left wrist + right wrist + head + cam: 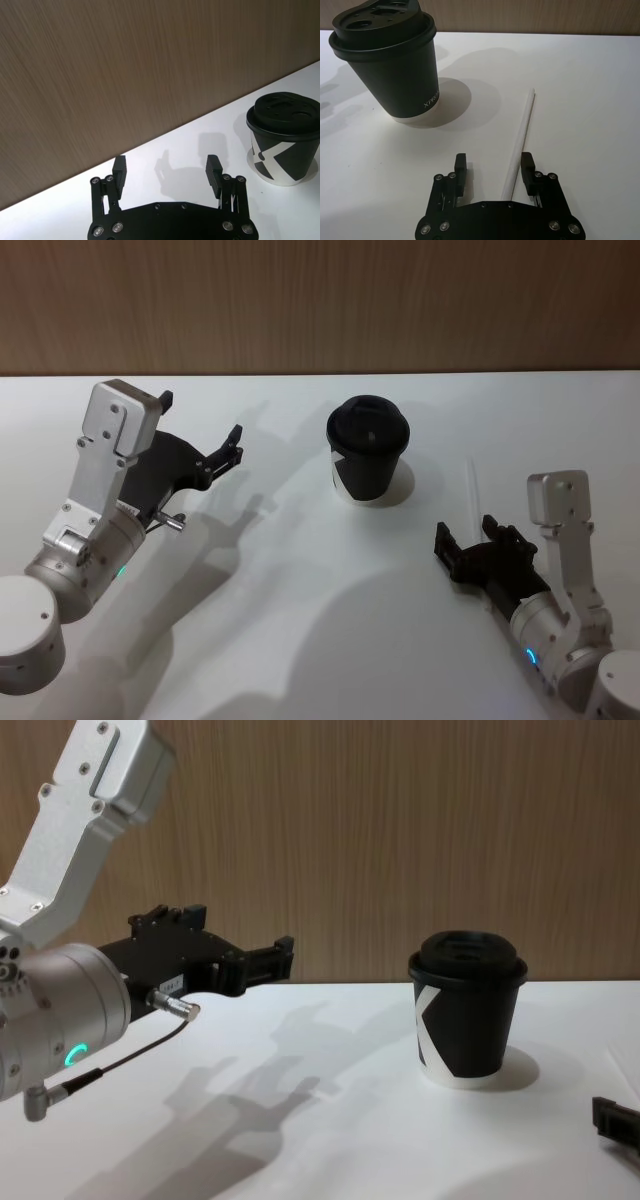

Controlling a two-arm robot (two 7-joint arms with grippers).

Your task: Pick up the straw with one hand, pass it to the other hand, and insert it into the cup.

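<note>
My right tool (465,532) is spread wide, low over the bench (300,630). The straw (522,127) lies flat just ahead of it, right of the cup (368,448). Its long axis runs near to far, and its near end sits inside my gap, close beside one finger rather than centred. My left tool (228,452), also spread, hovers well off to the left, so the right is nearer.

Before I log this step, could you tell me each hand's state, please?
Left hand: open, holding nothing.
Right hand: open, straddling the straw, not gripping it.
</note>
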